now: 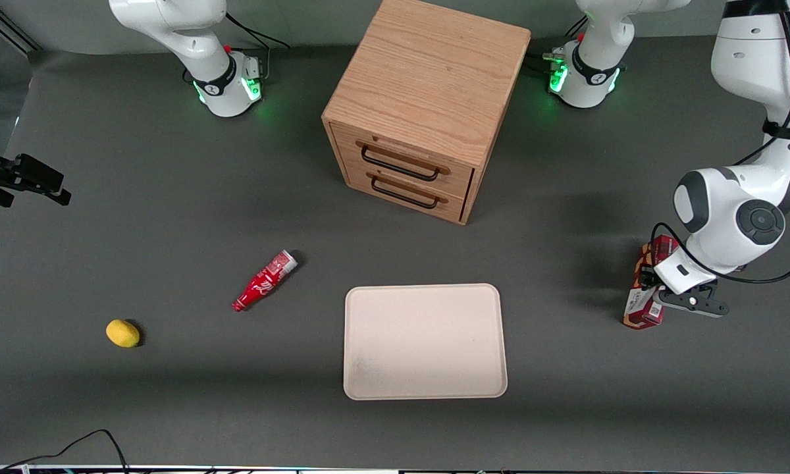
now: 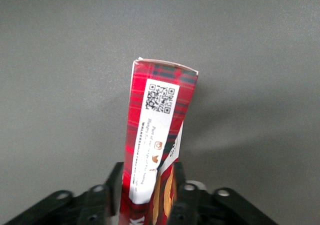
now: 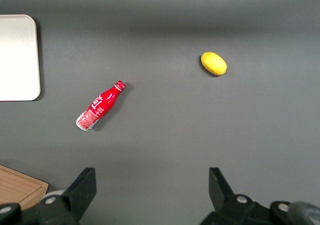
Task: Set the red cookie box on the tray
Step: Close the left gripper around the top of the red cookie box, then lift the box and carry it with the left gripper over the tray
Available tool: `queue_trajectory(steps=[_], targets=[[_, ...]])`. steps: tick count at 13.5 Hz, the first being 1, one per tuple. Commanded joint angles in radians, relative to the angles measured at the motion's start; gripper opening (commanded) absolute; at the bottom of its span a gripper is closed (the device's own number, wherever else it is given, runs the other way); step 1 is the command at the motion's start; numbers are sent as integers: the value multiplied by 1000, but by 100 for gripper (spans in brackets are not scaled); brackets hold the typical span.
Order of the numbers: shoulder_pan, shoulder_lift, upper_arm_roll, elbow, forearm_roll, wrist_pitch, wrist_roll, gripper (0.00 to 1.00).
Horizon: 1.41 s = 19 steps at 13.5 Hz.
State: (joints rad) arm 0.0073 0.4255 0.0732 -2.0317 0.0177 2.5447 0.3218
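The red cookie box (image 1: pixel 642 304) is a long slim dark-red carton near the working arm's end of the table, about as far from the front camera as the tray. My gripper (image 1: pixel 657 293) is shut on it. In the left wrist view the box (image 2: pixel 156 115) juts out from between the fingers (image 2: pixel 114 185) of the gripper (image 2: pixel 147 174), which press on its two long sides, and its white label with a QR code shows. The box's end points down at the grey table; whether it touches I cannot tell. The cream-white tray (image 1: pixel 424 342) lies flat with nothing on it.
A wooden two-drawer cabinet (image 1: pixel 428 105) stands farther from the front camera than the tray. A small red bottle (image 1: pixel 264 281) lies on its side beside the tray, toward the parked arm's end. A yellow lemon-like fruit (image 1: pixel 122 332) lies farther that way.
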Motion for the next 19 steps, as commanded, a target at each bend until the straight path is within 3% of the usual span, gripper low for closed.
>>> queue_trajectory(steps=[1,10,14,17,19], targets=[[3,-16,-4,-16,-33,8,17,0],[-9,-71,-4,-2,-35,-81,13,0],[-27,-206,-3,141,-28,-460,-1,0],[-43,-209,-7,443,-21,-861,-75,0],[-75,-191,-12,600,-22,-1004,-96,0]])
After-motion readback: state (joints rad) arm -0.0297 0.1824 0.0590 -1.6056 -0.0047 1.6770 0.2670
